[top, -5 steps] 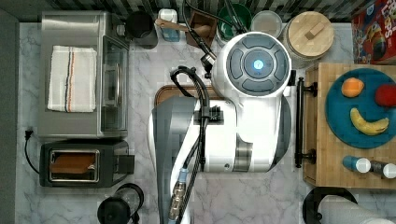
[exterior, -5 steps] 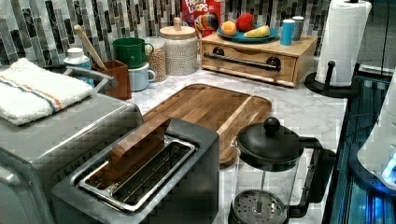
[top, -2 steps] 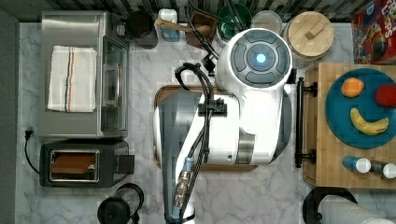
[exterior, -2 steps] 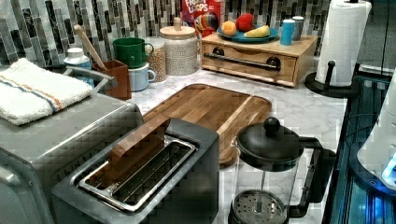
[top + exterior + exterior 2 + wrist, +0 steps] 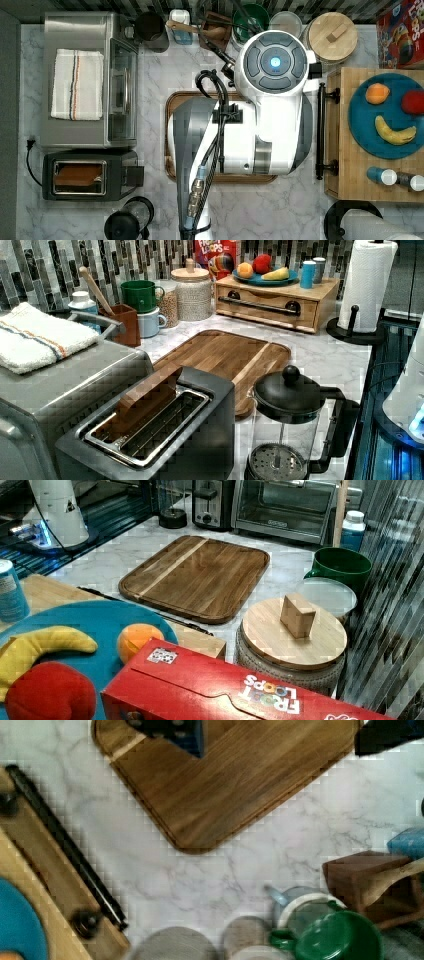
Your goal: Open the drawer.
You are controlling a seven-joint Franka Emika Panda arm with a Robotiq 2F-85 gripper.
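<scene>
The drawer is a light bamboo box at the back of the counter, its front flush with the box. Its long black bar handle faces the cutting board. The handle runs slantwise across the wrist view, with the drawer front behind it. My gripper hangs open above the board's corner, nothing between its fingers. It is apart from the handle. In the top view the arm's wrist covers the board's end beside the drawer.
A blue plate with fruit and two small bottles stand on the drawer box. A lidded jar, green mug, utensil holder, toaster oven, toaster, coffee press and paper towel roll ring the board.
The arm's wrist has crept slightly toward the top view's top and right. The drawer and the counter's objects have stayed put.
</scene>
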